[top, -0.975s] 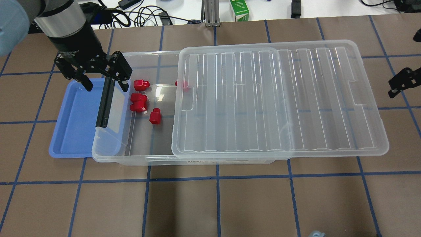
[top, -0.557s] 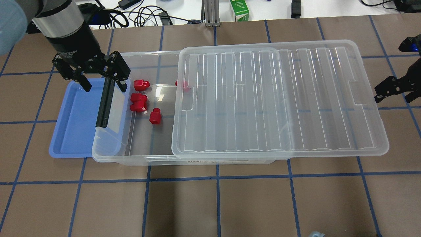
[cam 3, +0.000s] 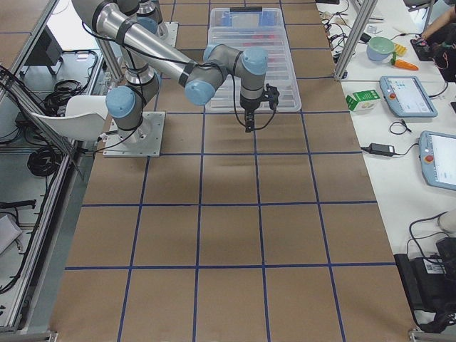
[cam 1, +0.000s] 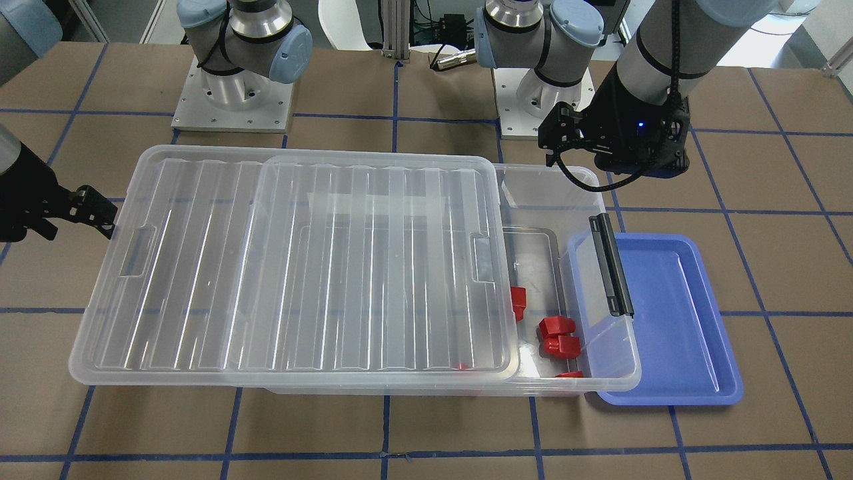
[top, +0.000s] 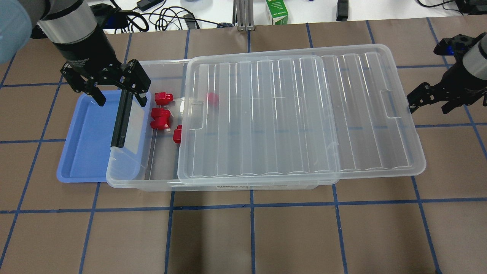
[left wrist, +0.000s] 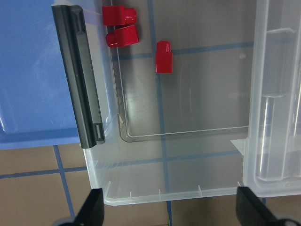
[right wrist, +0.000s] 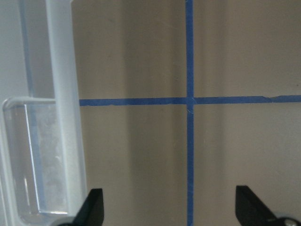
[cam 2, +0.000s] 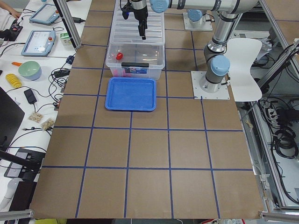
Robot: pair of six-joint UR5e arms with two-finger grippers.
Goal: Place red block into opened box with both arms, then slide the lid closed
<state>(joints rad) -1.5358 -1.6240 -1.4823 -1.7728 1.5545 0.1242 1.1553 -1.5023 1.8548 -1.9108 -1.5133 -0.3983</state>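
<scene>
Several red blocks (top: 159, 113) lie in the open left end of the clear box (top: 125, 179); one red block (top: 212, 98) shows through the lid. The ribbed clear lid (top: 266, 114) covers most of the box and overhangs its right end. My left gripper (top: 121, 97) hangs open over the box's near left corner, clear of the black handle (top: 121, 118). In the left wrist view its fingertips (left wrist: 91, 207) frame the box corner, with red blocks (left wrist: 163, 56) beyond. My right gripper (top: 430, 103) is open, at the lid's right edge (right wrist: 61, 94).
A blue tray (top: 87, 140) lies partly under the box's left end. A green carton (top: 277, 11) and cables (top: 159, 19) sit past the table's far edge. Brown table (top: 251, 236) with blue grid lines stretches in front of the box.
The lid has slid left, covering more of the box and one more red block. My right gripper came in from the right edge to the lid's right edge. The left gripper barely moved.
</scene>
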